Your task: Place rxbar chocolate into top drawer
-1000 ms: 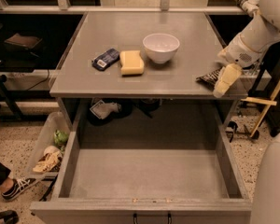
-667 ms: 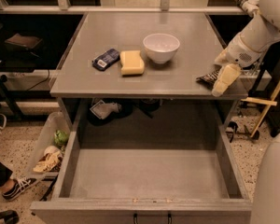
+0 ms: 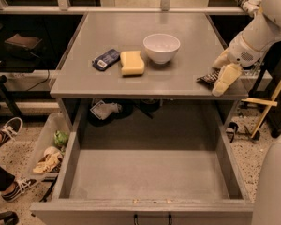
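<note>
The rxbar chocolate [image 3: 206, 78], a black crinkly wrapper, lies at the front right edge of the grey tabletop [image 3: 131, 86]. My gripper [image 3: 218, 74] comes in from the right on a white arm. It is down at the bar, touching or just beside its right end. The bar still rests on the tabletop. The top drawer [image 3: 145, 206] is pulled wide open below the tabletop. Its grey inside holds a few dark and white things at the back and its small dark handle shows at the bottom edge.
On the tabletop are a white bowl [image 3: 161, 47], a yellow sponge [image 3: 131, 62] and a dark blue packet with a white label [image 3: 106, 59]. A bin of trash [image 3: 50, 149] stands left of the drawer. A person's shoes [image 3: 7, 130] are at far left. A wooden stick [image 3: 267, 107] leans at right.
</note>
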